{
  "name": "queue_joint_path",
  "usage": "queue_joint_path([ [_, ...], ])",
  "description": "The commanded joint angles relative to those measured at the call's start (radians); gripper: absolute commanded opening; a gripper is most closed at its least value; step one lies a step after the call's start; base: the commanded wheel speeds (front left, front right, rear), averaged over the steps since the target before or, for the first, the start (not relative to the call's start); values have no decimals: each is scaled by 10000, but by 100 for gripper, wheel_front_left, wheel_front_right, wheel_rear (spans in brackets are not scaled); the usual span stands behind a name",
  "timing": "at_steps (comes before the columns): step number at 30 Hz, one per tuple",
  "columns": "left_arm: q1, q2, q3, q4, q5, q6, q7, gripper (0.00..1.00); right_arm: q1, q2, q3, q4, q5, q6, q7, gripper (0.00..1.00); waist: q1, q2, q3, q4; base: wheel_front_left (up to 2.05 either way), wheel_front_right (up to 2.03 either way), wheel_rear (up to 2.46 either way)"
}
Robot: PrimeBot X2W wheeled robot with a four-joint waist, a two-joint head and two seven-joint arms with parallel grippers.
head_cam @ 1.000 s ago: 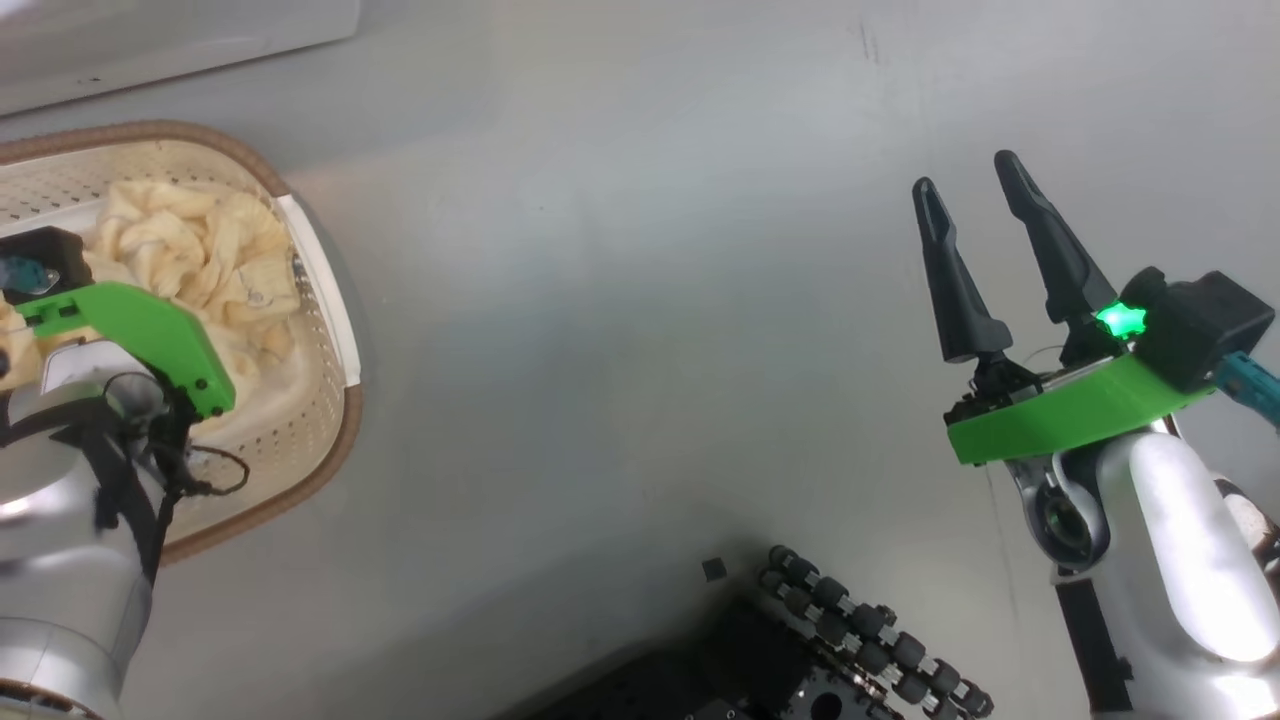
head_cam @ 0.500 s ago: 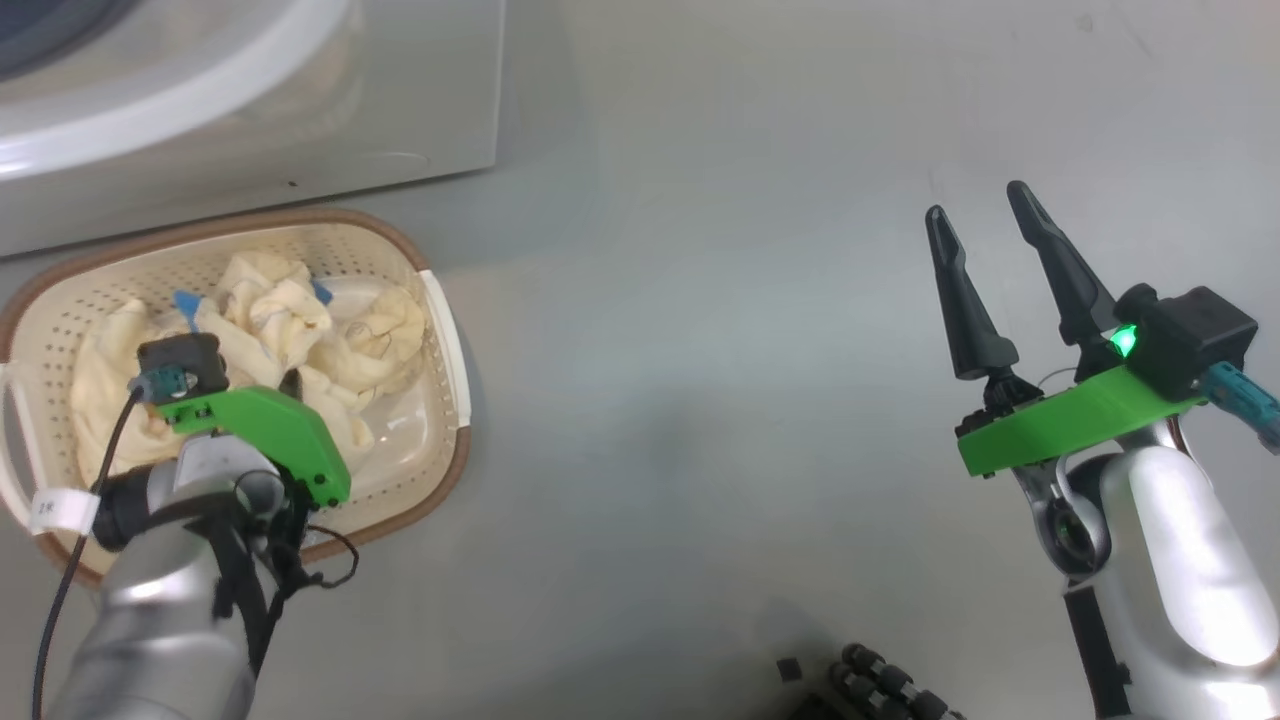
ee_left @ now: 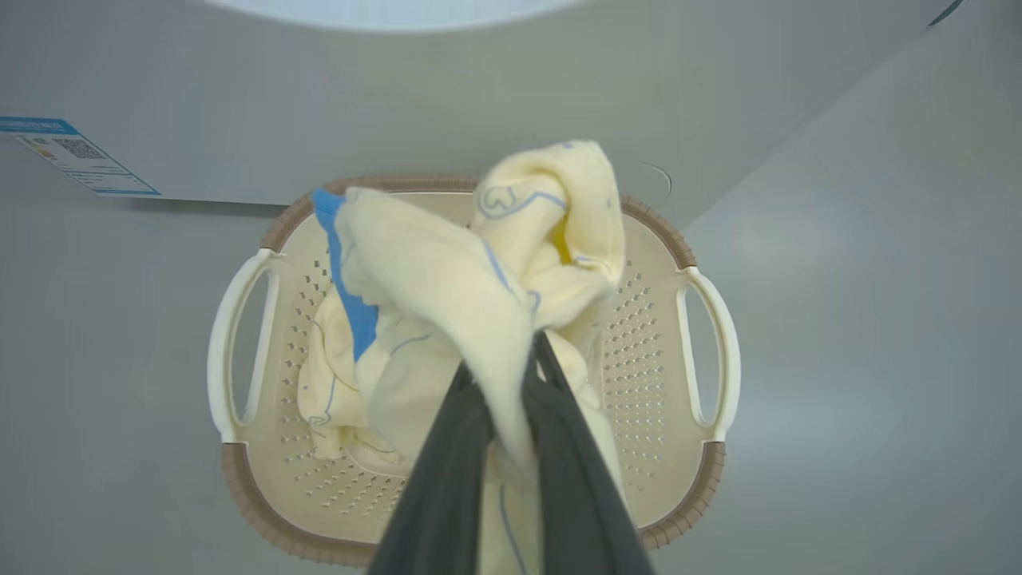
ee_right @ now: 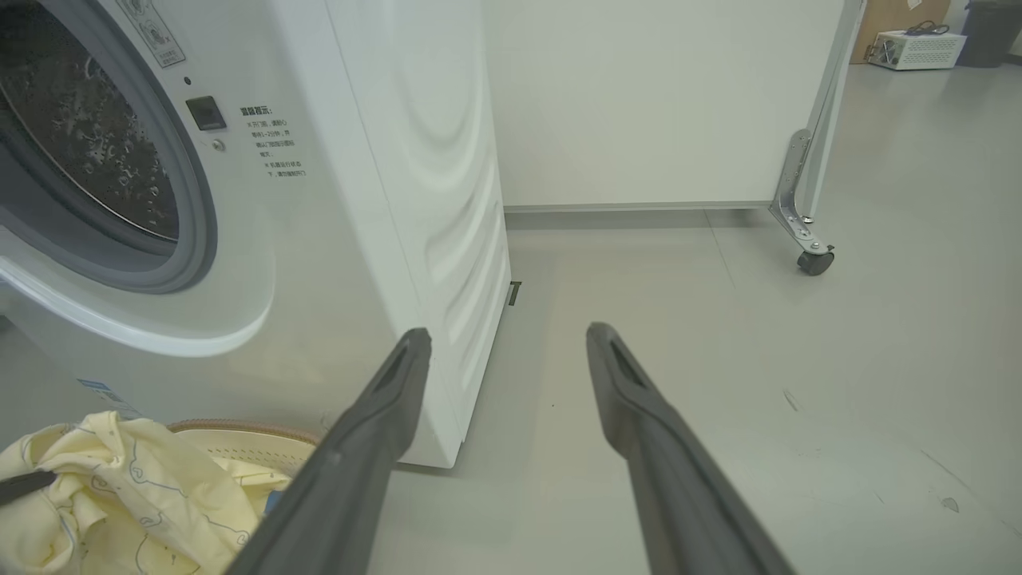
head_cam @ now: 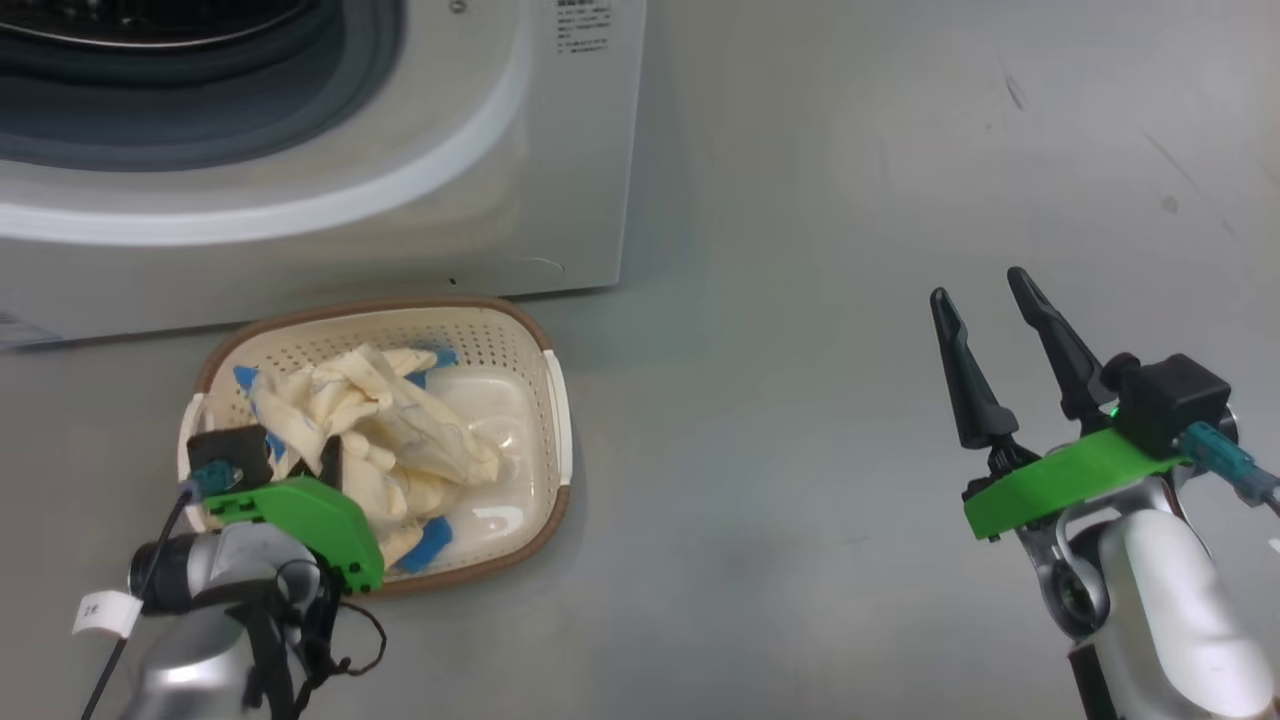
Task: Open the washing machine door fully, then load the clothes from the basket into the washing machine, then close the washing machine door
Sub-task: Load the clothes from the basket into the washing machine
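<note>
The white washing machine point(head_cam: 480, 200) fills the upper left, its grey seal point(head_cam: 200, 140) and steel drum point(ee_right: 80, 144) exposed; the washing machine door is out of view. In front of it on the floor stands the cream basket point(head_cam: 540, 330) with the pale yellow clothes point(head_cam: 390, 420) and bits of blue cloth. In the left wrist view my left gripper point(ee_left: 511, 375) is shut on a bunch of the clothes point(ee_left: 447, 279), which hangs above the basket point(ee_left: 671, 527). My right gripper point(head_cam: 975, 283) stands open over bare floor far to the right, holding nothing.
Grey floor point(head_cam: 800, 400) stretches between the basket and my right arm. In the right wrist view a white panel point(ee_right: 655, 104) on a caster point(ee_right: 814, 262) stands behind the washer's right side. A blue label sticker point(ee_left: 76, 156) sits low on the washer front.
The head camera has tilted up, so the washer's opening has come into the picture and the basket sits lower and further right. My left gripper stays shut on the clothes; the right stays open.
</note>
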Motion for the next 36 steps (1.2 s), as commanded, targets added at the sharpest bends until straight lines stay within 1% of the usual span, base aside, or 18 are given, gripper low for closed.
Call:
queue_joint_path([
  [1,22,419,274,-310,129,35,-183,0,119,-60,155,-237,-78,0,-97,100,1,-1,-462,381,0,0,0],
  [4,357,618,666,-1137,491,285,-190,0,272,-60,129,-180,-118,0,-97,100,1,-1,-792,601,0,0,0],
  [9,1372,836,1499,-2638,1244,673,-192,0,532,-60,138,-82,-124,0,-97,100,1,-1,-1369,894,0,0,0],
  [13,2181,886,2070,-3725,1927,853,-193,0,748,-60,122,0,-136,0,-97,100,1,-1,-1802,1109,0,0,0],
  [15,2715,894,2426,-4419,2440,938,-193,0,893,-60,114,52,-129,0,-97,100,1,-1,-2094,1250,0,0,0],
  [19,3326,840,2925,-5185,2939,954,-194,0,1045,-60,132,110,-109,0,-97,100,1,-1,-2386,1384,0,0,0],
  [26,4217,590,3692,-6018,3503,793,-194,0,1291,-60,130,167,-76,0,-97,100,1,-1,-2774,1509,0,0,0],
  [30,4489,442,4031,-6364,3708,717,-194,0,1344,-60,91,162,-63,0,-97,100,1,-1,-2850,1550,0,0,0],
  [36,4858,170,4653,-7084,4293,573,-194,0,1399,-60,6,106,-12,0,-97,100,1,-1,-2863,1617,0,0,0],
])
